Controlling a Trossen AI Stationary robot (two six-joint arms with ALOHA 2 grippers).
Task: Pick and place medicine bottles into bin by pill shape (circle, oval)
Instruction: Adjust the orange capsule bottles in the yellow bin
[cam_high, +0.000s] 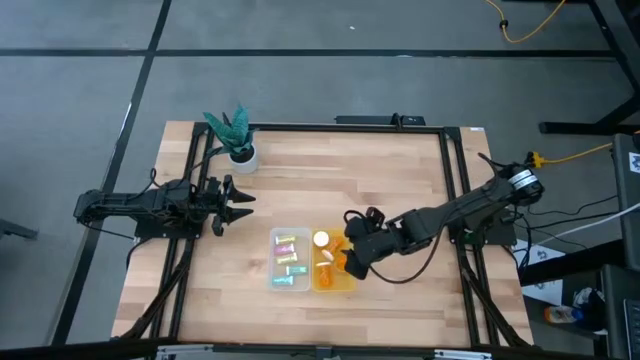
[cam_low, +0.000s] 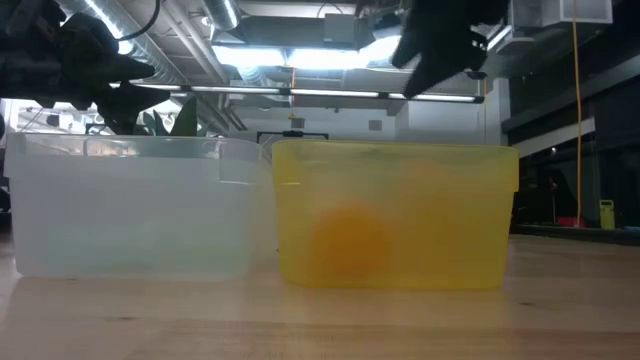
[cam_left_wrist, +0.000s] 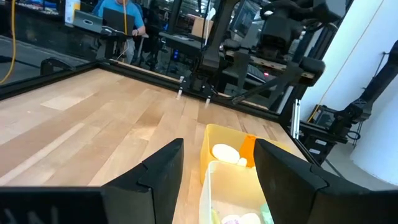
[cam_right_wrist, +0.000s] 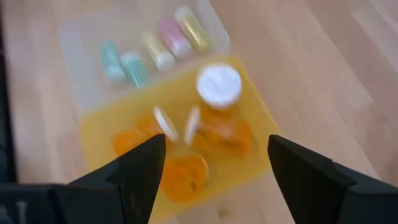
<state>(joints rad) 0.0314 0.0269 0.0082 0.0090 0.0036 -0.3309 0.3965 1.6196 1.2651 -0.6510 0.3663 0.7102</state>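
The table carried everything, largest first the two arms. The right arm reached in from the right edge, bent low across the boards, its right gripper hanging over the yellow bin's right rim with fingers spread and nothing between them. The left arm sat folded at the left edge, its left gripper pointing inward, fingers parted and empty, well apart from the bins. Two bins sat side by side, touching, near the middle of the front edge. The clear bin on the left held the slim vials, about five lying in a row: teal, yellow-green and pinkish-purple ones. The yellow bin held the orange bottles; one stood upright showing its round white cap, at least two lay on their sides, and another orange shape at the bin's near end was too blurred to make out. At table height the orange bottles showed only as a dim orange blot through the yellow wall, and the vials could not be made out through the clear wall. A potted plant stood near the back left corner.
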